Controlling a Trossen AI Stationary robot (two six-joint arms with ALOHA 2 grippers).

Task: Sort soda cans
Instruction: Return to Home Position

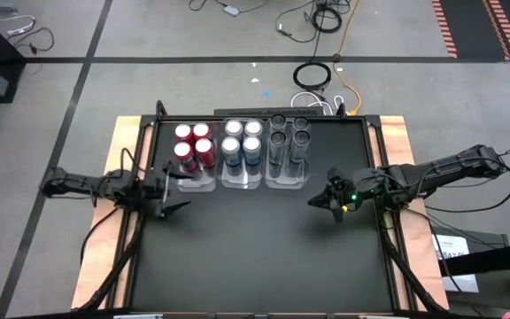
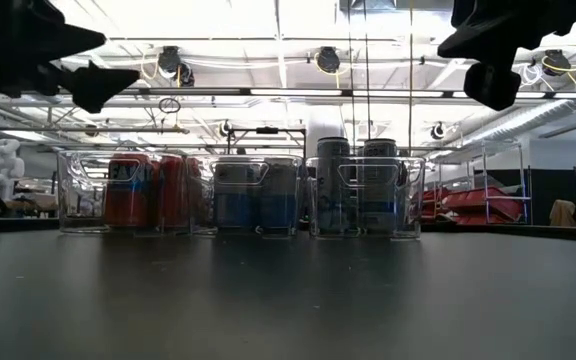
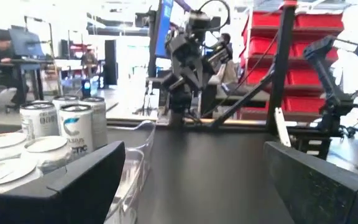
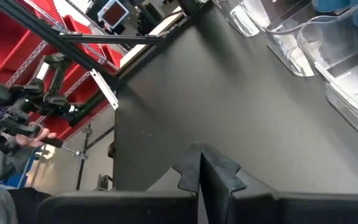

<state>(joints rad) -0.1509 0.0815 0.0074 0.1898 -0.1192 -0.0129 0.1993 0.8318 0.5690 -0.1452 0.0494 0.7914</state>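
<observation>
Three clear trays stand side by side at the far middle of the black mat. Several red cans (image 1: 193,142) stand upright in the left tray, several blue-and-silver cans (image 1: 242,140) in the middle tray, several dark grey cans (image 1: 289,133) in the right tray. They also show in the low view: red cans (image 2: 143,190), blue-and-silver cans (image 2: 258,195), dark grey cans (image 2: 353,185). My left gripper (image 1: 171,188) is open and empty, just near and left of the red tray; its fingers show wide apart in the left wrist view (image 3: 191,180). My right gripper (image 1: 330,202) is shut and empty (image 4: 199,168), above the mat, near and right of the grey tray.
The black mat (image 1: 255,248) lies bare on the near side of the trays. A dark frame rail (image 1: 383,159) and wooden borders run along the table's sides. The clear tray wall (image 3: 135,158) stands close beside my left gripper's finger. People show in the room beyond the table.
</observation>
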